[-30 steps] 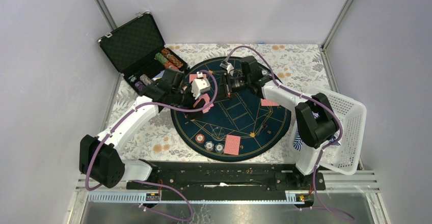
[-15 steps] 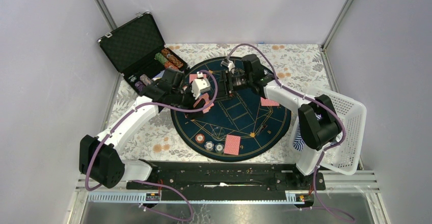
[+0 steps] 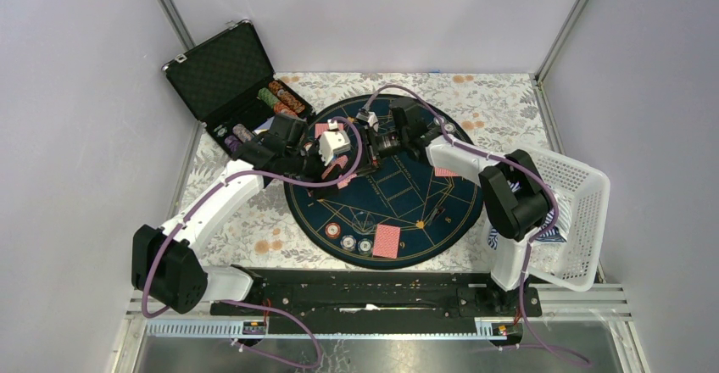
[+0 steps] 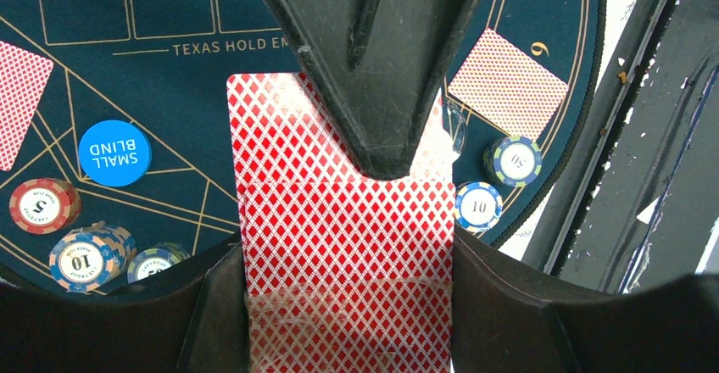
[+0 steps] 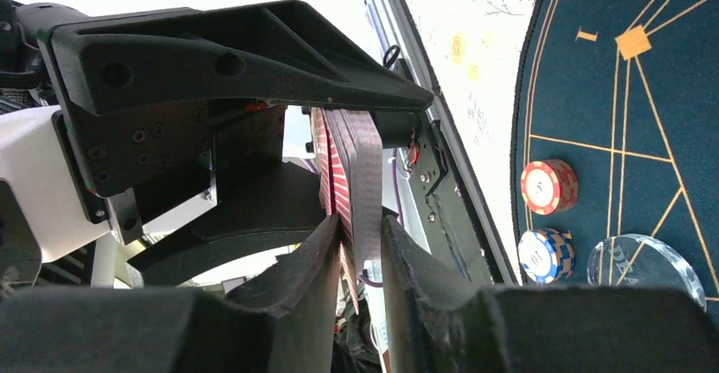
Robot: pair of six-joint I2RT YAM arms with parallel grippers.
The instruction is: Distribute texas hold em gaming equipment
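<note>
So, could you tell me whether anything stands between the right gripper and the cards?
Nothing visible does. The right gripper straddles the edge of the cards held by the left gripper; whether it is pinching them is unclear.

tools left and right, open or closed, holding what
left tool: closed on the deck of red-backed cards.
right tool: slightly open around the edge of that same deck.

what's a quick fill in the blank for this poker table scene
The left gripper holds a deck of ____-backed cards.
The blue disc reads SMALL ____.
In the left wrist view, the chip just below the 50 chip reads ____.
The black case's lid is ____.
Missing: red; blind; 10; open.
</note>
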